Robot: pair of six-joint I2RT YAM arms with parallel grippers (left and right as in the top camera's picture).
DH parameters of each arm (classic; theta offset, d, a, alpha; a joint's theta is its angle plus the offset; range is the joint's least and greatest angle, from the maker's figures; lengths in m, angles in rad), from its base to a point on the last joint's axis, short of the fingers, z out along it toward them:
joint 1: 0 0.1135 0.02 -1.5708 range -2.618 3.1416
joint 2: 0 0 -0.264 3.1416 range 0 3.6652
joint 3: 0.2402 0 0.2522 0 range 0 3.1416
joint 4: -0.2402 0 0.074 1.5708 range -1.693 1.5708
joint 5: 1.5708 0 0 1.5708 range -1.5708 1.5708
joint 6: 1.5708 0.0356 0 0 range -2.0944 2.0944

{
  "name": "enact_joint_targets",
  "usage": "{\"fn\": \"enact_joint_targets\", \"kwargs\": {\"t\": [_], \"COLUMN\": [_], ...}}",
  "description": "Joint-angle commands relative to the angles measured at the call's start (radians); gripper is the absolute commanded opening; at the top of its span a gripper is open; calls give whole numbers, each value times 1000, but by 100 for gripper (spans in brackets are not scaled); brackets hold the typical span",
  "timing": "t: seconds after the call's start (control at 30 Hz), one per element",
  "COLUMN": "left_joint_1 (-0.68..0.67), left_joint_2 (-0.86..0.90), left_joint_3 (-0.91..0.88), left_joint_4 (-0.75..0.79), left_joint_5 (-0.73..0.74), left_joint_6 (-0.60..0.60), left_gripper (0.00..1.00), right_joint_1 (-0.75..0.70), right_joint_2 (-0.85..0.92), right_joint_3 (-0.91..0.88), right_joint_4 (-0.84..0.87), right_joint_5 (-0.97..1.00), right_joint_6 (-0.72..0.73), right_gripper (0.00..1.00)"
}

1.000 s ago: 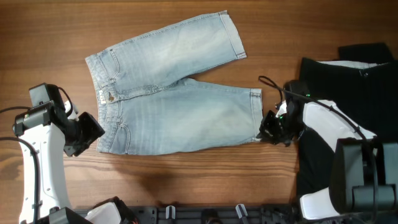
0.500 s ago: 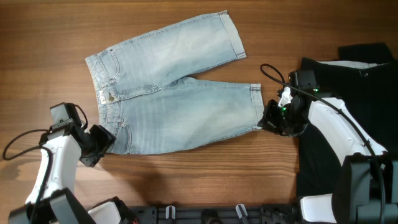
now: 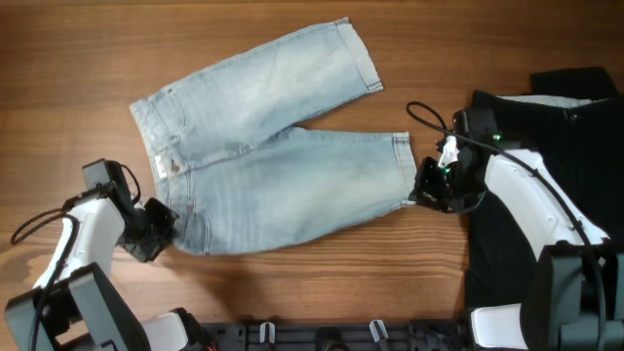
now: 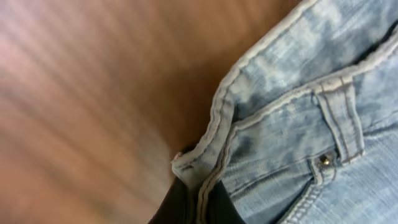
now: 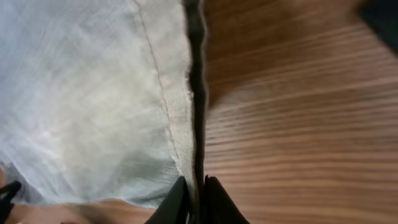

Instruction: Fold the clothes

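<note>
I'm seeing white shells on my left arm and right arm, black left gripper and right gripper, a looping black cable, a green light.

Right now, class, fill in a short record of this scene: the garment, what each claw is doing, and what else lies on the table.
Garment: denim shorts, spread out on the table
Left claw: shut on the waistband corner
Right claw: shut on the near leg's hem
Nearby: black garments, at the right edge

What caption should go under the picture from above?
Left fingers and right fingers pinch opposite ends of the denim shorts on the table.
</note>
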Motion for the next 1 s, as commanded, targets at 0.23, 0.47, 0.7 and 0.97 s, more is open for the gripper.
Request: {"fn": "enact_joint_targets", "kwargs": {"t": [0.23, 0.47, 0.7, 0.97], "left_joint_1": [27, 41, 41, 41], "left_joint_2": [-309, -470, -500, -336], "left_joint_3": [227, 334, 333, 333], "left_joint_4": [-355, -539, -539, -306], "left_joint_5": [-18, -17, -51, -51], "left_joint_6": [11, 10, -11, -14], "left_gripper": [4, 4, 4, 5], "right_joint_1": [3, 3, 8, 121], "right_joint_2": [-190, -243, -155, 138], "right_joint_3": [294, 526, 526, 526], "right_joint_4": [-271, -299, 72, 355], "right_joint_5": [81, 66, -22, -43], "right_joint_6": [-92, -9, 114, 143], "right_gripper": [5, 4, 4, 4]}}
